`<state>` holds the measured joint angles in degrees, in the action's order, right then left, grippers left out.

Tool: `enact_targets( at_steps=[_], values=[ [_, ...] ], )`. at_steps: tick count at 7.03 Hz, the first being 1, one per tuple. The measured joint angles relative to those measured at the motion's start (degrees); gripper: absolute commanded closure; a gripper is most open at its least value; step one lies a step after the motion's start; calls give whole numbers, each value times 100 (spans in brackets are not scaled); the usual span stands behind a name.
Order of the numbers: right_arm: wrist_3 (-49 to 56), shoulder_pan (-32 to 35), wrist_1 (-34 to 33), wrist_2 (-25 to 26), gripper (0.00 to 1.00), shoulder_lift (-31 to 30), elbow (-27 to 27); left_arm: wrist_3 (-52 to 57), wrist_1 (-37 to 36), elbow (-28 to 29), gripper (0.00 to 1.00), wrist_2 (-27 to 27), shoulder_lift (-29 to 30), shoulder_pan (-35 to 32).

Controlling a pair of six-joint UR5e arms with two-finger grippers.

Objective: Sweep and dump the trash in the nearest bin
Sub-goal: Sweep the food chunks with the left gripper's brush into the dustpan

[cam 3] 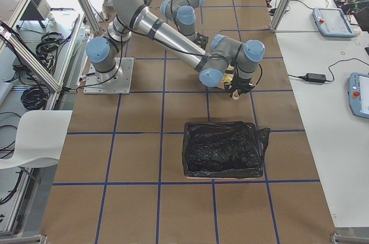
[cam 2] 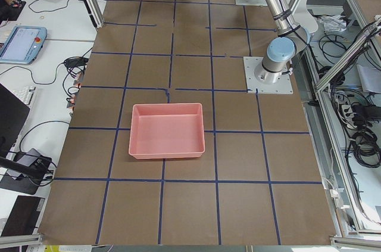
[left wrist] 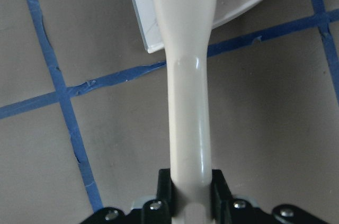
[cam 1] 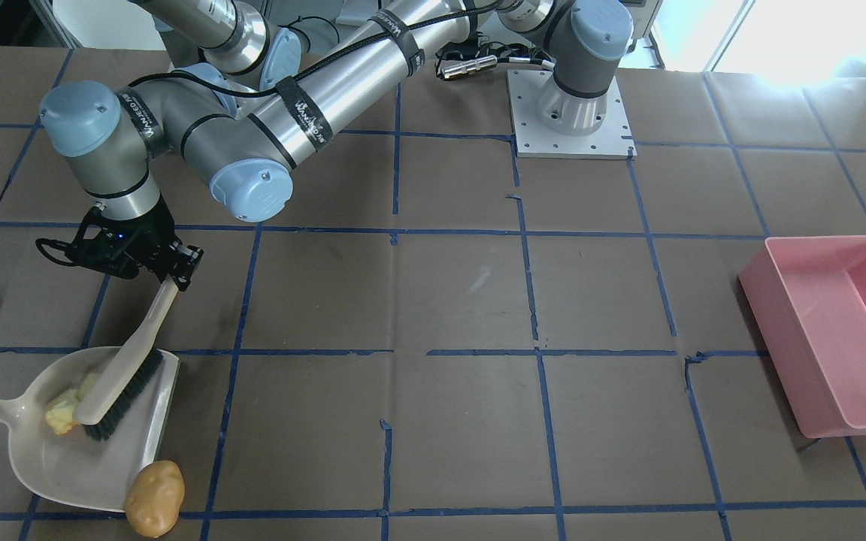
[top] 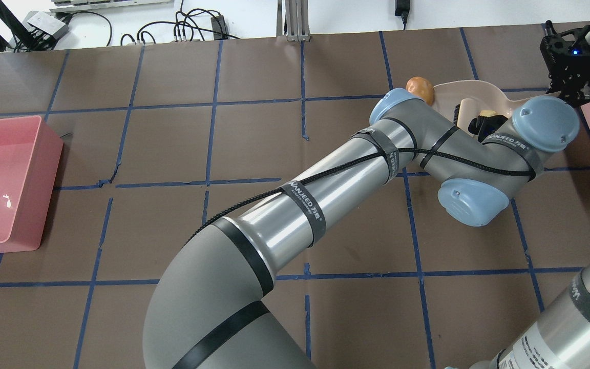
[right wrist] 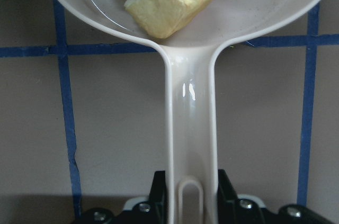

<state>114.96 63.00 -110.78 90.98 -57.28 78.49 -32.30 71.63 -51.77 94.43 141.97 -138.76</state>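
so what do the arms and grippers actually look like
The left arm and right arm are silver-grey tubes with pale blue joint caps. Black WANJEED straps bind a black cable along the left. The left gripper and right gripper are black, each showing a blue light.

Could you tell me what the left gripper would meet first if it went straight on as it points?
Past the brush it holds, the left gripper would probably meet the table; the dustpan lies off to one side, at the far end of the handle.
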Motion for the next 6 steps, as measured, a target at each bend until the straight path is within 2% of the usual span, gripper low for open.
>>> enact_targets(
  at_steps=[4,6],
  values=[
    [-288,-13,4,-71,100,-1,5,-275,53,-635,100,138,-664,335],
    [-723,-16,4,-91,100,-12,17,-562,51,-603,100,401,-661,772]
  ],
)
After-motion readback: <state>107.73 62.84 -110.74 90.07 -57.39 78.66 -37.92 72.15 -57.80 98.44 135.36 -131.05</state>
